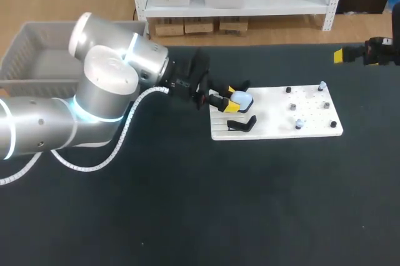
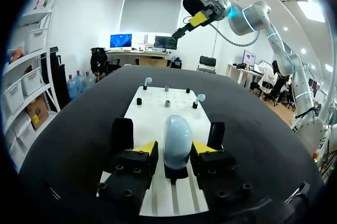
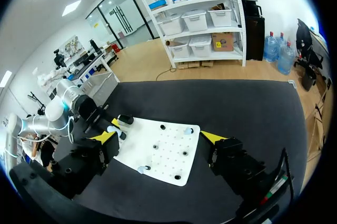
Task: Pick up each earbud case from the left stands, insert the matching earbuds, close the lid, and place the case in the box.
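A pale blue earbud case [image 1: 241, 98] [image 2: 177, 139] stands upright on a black stand at the near end of the white board [image 1: 275, 130] [image 2: 158, 109]. My left gripper [image 1: 229, 98] [image 2: 175, 149] straddles it with a yellow tip close on each side; a thin gap still shows at one finger, and it is closing. Two pale earbuds [image 2: 148, 81] [image 2: 199, 98] sit on pegs at the board's far end. My right gripper [image 1: 350, 54] [image 3: 160, 139] hangs open and empty, high at the table's back right, looking down on the board [image 3: 163, 153].
Empty black stands [image 2: 122, 133] [image 2: 216, 134] flank the case; one of them shows at the board's front edge [image 1: 242, 123]. Small black pegs [image 1: 292, 107] dot the board's right half. A grey basket [image 1: 31, 29] sits at the table's far left, behind my left arm.
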Robot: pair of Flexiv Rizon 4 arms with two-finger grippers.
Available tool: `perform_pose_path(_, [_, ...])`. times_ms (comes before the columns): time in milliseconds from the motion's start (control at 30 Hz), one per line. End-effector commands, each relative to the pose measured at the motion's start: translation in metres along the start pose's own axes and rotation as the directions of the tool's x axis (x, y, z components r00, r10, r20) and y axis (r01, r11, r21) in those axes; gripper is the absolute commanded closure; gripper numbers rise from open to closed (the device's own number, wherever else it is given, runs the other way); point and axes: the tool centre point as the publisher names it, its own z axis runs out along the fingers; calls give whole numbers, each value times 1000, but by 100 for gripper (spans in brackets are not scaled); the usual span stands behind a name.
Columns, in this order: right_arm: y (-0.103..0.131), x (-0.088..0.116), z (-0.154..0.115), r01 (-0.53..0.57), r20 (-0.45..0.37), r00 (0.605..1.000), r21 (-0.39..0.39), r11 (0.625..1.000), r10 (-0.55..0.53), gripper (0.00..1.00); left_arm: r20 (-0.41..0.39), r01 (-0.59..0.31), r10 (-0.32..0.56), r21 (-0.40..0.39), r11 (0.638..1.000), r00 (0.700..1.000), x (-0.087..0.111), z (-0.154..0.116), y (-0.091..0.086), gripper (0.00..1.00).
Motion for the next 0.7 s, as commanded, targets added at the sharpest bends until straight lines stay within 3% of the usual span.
perform_pose_path(33, [0,0,0,0,0,1000,1,1000,0,0,-3,1,-1,-2,1000,1000,1,1,0,83])
perform_pose_path(100, [0,0,0,0,0,1000,1,1000,0,0,-4,1,-1,-3,1000,1000,1,1,0,98])
perform_pose_path(133, [0,0,0,0,0,1000,1,1000,0,0,-5,0,0,-4,1000,1000,1,1,0,100])
perform_pose_path(467, [0,0,0,0,0,1000,1,1000,0,0,29,-72,74,-66,995,997,-25,-22,-22,100])
perform_pose_path(700, [0,0,0,0,0,1000,1,1000,0,0,181,-121,135,-84,989,974,-54,-43,-46,100])
